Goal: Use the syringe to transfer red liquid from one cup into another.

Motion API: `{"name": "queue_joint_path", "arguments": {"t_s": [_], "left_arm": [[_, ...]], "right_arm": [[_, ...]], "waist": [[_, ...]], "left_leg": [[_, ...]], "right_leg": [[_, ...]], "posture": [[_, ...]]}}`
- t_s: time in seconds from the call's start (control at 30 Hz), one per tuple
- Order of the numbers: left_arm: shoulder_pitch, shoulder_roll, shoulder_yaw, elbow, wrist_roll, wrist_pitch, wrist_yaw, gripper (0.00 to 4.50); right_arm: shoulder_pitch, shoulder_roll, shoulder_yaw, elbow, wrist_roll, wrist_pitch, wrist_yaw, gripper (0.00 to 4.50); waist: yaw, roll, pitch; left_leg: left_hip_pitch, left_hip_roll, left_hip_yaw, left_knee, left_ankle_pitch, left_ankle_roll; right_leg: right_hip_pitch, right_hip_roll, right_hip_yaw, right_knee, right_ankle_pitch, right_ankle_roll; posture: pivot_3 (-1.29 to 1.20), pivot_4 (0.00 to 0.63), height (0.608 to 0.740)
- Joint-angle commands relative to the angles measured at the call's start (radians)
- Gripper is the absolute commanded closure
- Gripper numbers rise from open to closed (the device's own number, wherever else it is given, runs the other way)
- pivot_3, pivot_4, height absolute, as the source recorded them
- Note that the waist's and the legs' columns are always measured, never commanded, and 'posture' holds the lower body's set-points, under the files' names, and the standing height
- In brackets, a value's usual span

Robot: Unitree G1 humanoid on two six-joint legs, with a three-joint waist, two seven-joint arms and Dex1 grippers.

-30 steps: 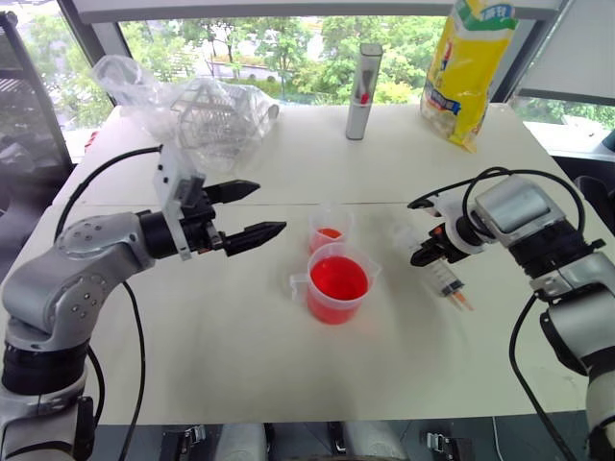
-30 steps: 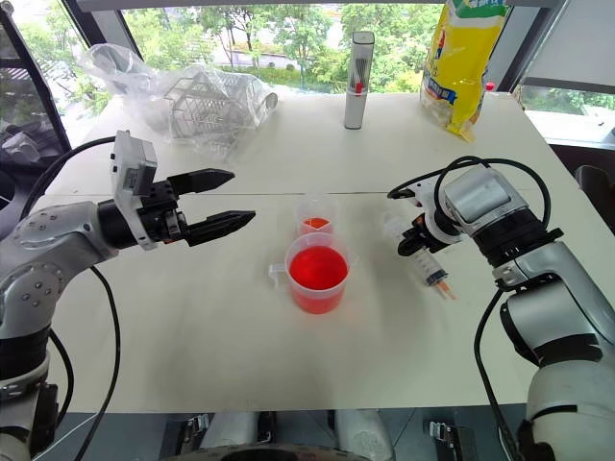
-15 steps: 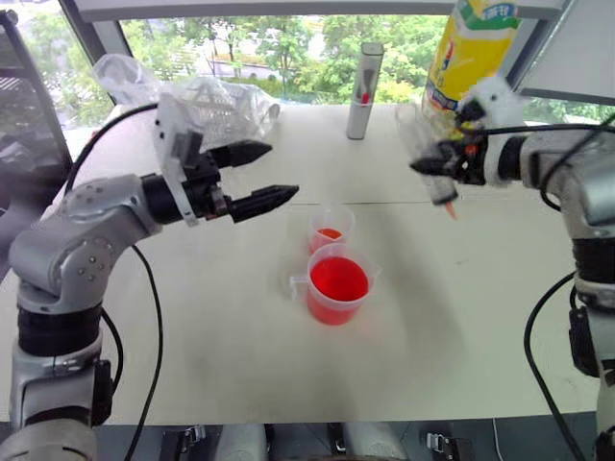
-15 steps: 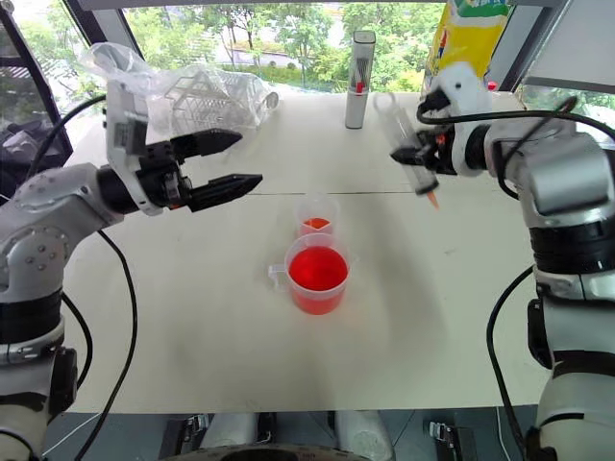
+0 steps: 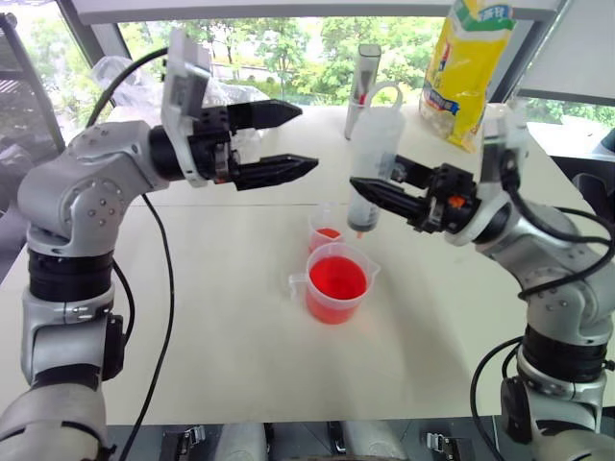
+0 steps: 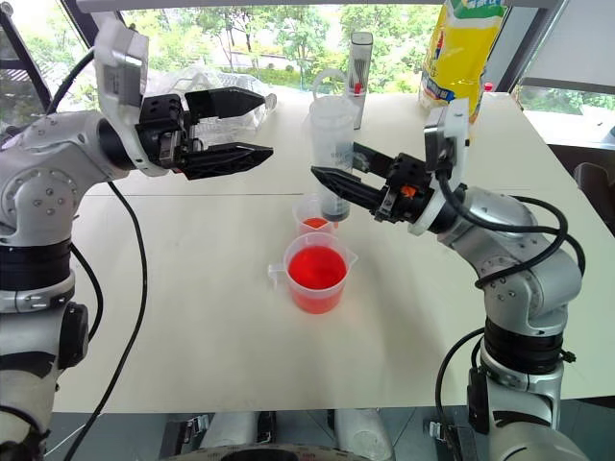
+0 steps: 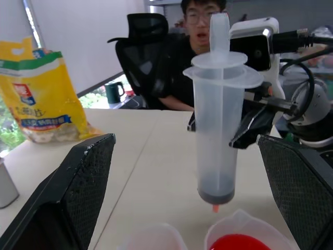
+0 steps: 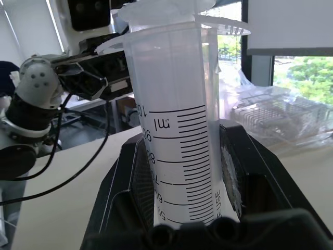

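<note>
The syringe (image 5: 373, 158) hangs upright above the table, orange tip down, plunger pushed in. My right gripper (image 5: 371, 190) is shut on its barrel (image 8: 174, 130) from the right. Its tip hovers well above cup height, to the right of the small cup (image 5: 330, 228); this cup holds a little red liquid. In front of it stands the larger handled cup (image 5: 336, 284), about half full of red liquid (image 6: 318, 268). Left of the syringe, my left gripper (image 5: 306, 139) is open, pointing at it at barrel height with a gap between; its fingers (image 7: 67, 198) frame the syringe (image 7: 216, 130).
At the table's far edge stand a grey upright tube (image 5: 363, 82) and a yellow bag (image 5: 469, 62). A clear plastic bag with a wire rack (image 6: 207, 91) lies at the far left. A person (image 7: 197, 52) sits in a chair behind the right arm.
My right gripper swung the syringe left and turned it upright near the cups. My left gripper rose and shifted right toward the syringe, still open.
</note>
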Motion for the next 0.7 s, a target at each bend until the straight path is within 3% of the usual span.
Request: {"name": "queue_joint_path", "arguments": {"t_s": [0.03,0.3,0.7], "left_arm": [[-0.043,0.006,0.005,-0.009,-0.001,0.001,-0.023,0.0],[-0.055,-0.024,-0.026,-0.023,0.004,0.022,-0.032,0.0],[-0.033,-0.059,-0.108,-0.02,0.067,0.007,-0.06,0.0]], "right_arm": [[0.036,0.007,0.036,-0.025,-0.022,-0.084,0.008,3.1],[0.14,0.031,0.151,0.018,-0.118,-0.242,0.019,3.1],[0.214,0.027,0.229,0.025,-0.159,-0.312,0.042,3.1]], "waist": [[0.0,0.0,0.0],[0.001,0.0,0.0],[0.002,0.0,0.0]], "left_leg": [[0.0,0.0,0.0,0.0,0.0,0.0],[0.0,0.0,0.0,0.0,0.0,0.0],[0.0,0.0,0.0,0.0,0.0,0.0]], "right_leg": [[0.0,0.0,0.0,0.0,0.0,0.0],[0.0,0.0,0.0,0.0,0.0,0.0],[0.0,0.001,0.0,0.0,0.0,0.0]], "posture": [[0.0,0.15,0.74],[0.0,0.15,0.74],[0.0,0.15,0.74]]}}
